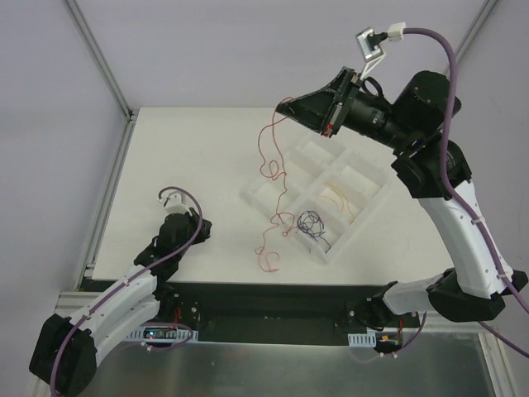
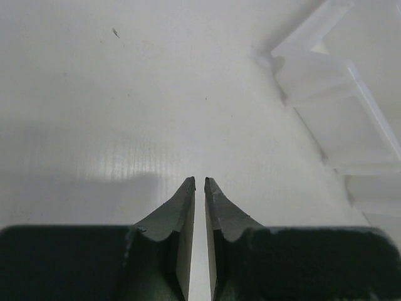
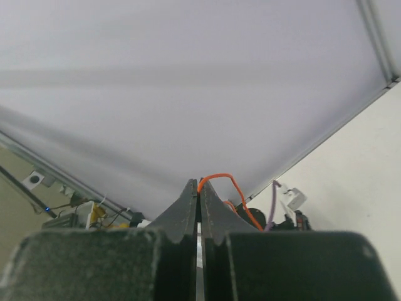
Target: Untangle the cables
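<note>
Top external view showed a white counter [image 1: 190, 157] carrying a clear divided tray [image 1: 248, 196] at right. Right tool [image 3: 199, 183], raised high, was clamped on the red cable [image 3: 219, 174], which dangled in the air. Left tool [image 2: 200, 182] hovered near-left, almost closed, empty. Dark blue cable [image 1: 312, 222] lay in the tray's near compartment.

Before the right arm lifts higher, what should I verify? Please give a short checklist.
1. Right gripper shut on the red wire: ok.
2. Red wire free of the dark blue wire: cannot tell; they run close together at the tray's near corner.
3. Red wire fully off the table: ok; its lower end hangs in the air.
4. Left gripper holding nothing: ok; almost closed and empty.
5. Tan wire lying inside the tray: ok.
</note>
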Controlling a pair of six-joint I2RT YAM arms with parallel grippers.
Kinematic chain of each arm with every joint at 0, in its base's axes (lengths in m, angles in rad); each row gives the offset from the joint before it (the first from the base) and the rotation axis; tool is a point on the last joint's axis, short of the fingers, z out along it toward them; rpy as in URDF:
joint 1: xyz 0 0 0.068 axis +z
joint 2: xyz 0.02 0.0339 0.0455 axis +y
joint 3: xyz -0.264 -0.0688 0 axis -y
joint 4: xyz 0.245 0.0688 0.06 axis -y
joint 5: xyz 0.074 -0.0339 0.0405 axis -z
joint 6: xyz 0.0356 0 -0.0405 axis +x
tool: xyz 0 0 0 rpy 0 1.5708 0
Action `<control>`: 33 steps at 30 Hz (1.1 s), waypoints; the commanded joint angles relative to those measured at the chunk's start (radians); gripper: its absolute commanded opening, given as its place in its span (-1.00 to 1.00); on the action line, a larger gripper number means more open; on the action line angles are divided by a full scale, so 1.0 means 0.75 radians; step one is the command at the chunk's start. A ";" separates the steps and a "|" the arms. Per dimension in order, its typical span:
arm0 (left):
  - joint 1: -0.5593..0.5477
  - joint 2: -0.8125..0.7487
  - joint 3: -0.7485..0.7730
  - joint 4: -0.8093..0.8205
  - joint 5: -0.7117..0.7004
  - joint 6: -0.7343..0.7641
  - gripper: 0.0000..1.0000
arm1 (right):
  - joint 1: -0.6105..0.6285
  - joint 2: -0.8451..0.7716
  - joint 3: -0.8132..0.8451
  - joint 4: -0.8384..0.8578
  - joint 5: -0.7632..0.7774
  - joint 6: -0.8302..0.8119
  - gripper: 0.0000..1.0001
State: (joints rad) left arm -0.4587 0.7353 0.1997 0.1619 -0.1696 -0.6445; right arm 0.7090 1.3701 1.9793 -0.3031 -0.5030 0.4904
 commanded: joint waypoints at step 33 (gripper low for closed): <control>-0.014 0.192 0.190 0.674 0.954 0.217 0.80 | -0.088 0.104 0.132 0.087 -0.105 0.125 -0.99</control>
State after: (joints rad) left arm -0.4591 0.8665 0.3630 0.5564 0.5091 -0.4808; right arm 0.6464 1.4513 2.0365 -0.3092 -0.5518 0.5468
